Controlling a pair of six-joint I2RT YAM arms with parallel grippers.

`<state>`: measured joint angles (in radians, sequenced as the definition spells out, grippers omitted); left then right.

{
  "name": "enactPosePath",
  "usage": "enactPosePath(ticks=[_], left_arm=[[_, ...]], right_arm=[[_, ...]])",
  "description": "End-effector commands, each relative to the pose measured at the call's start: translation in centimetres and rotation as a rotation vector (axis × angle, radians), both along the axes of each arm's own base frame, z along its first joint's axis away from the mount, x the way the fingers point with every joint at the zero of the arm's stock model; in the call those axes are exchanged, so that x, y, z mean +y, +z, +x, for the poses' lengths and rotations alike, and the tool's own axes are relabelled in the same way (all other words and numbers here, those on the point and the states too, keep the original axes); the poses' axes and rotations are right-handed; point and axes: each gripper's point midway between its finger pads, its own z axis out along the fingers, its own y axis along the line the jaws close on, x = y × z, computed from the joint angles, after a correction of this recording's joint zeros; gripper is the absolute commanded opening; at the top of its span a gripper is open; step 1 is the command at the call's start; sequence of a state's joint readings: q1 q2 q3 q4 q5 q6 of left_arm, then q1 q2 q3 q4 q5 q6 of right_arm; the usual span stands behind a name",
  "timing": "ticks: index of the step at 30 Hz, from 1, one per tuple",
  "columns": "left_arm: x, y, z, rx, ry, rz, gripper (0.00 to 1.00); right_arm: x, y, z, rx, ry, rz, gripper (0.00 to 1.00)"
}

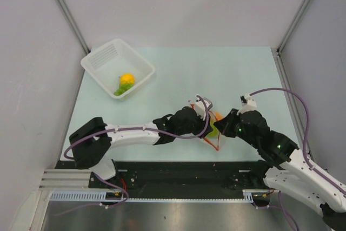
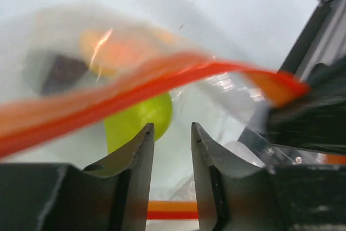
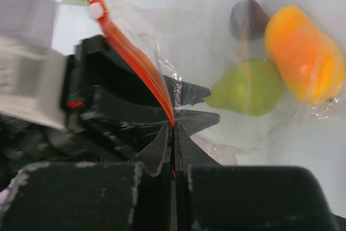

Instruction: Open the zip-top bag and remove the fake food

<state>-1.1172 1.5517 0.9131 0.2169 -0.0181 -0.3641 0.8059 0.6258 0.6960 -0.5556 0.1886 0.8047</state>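
With your right gripper [image 3: 174, 125] clamping the zip-top bag [image 3: 132, 60], just ease the half-open left gripper [image 2: 172, 128] around that pear [image 2: 140, 117].

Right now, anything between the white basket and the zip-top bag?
Top view: bare table from the basket up to the left gripper, which sits at the zip-top bag on that side. Nothing else.

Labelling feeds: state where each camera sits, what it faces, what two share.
Top external: above, behind the bases, looking down on the table; both arms show.
Left wrist: on the left gripper, facing the zip-top bag; its fingers show.
Right wrist: on the right gripper, shut on the bag's strip.
Both wrists see the green pear.
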Motion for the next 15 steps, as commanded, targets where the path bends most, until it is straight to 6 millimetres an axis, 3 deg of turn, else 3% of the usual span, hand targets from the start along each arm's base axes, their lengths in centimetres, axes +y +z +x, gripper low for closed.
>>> enactPosePath(ticks=[1,9,15], left_arm=[[-0.7,-2.3,0.5,0.092,0.087,0.006,0.41],[-0.3,-5.0,2.0,0.077,0.166,0.074,0.67],[0.6,-6.2,3.1,0.065,0.25,0.117,0.79]], right_arm=[[-0.4,0.4,0.0,-0.014,-0.024,0.017,0.0],[-1.3,-0.4,-0.4,-0.003,-0.037,-0.008,0.0],[-1.3,-0.4,-0.4,-0.006,-0.037,-0.016,0.0]])
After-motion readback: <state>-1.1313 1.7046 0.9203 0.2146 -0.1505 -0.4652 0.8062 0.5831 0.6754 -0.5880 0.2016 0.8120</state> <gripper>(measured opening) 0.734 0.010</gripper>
